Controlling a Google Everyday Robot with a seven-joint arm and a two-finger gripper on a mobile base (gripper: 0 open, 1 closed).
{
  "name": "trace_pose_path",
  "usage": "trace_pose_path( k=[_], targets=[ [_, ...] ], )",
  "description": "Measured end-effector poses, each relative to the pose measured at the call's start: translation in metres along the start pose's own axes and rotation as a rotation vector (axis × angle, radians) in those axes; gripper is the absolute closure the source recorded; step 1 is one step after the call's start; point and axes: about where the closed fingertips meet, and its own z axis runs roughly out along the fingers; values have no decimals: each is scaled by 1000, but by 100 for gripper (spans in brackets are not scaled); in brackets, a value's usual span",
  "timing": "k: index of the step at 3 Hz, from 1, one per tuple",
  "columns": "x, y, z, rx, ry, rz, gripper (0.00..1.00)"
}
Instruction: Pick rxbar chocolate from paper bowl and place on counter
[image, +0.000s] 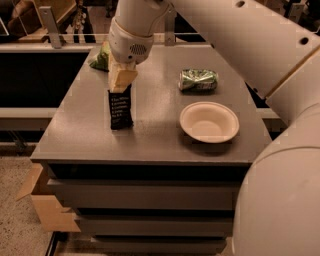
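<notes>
The rxbar chocolate (120, 109), a dark wrapper with white text, hangs upright over the left part of the grey counter (155, 140), its lower end at or just above the surface. My gripper (121, 82) is shut on the bar's top end, directly above it. The white paper bowl (209, 121) sits empty on the counter's right part, well clear of the bar.
A green shiny can (198, 80) lies on its side behind the bowl. A green chip bag (100, 59) lies at the counter's far left corner, behind my gripper. My arm crosses the upper right. A cardboard box (42, 205) stands on the floor at left.
</notes>
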Motion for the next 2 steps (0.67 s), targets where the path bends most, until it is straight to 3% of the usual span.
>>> trace_pose_path(
  k=[2],
  targets=[
    [14, -6, 47, -95, -12, 43, 100]
  ],
)
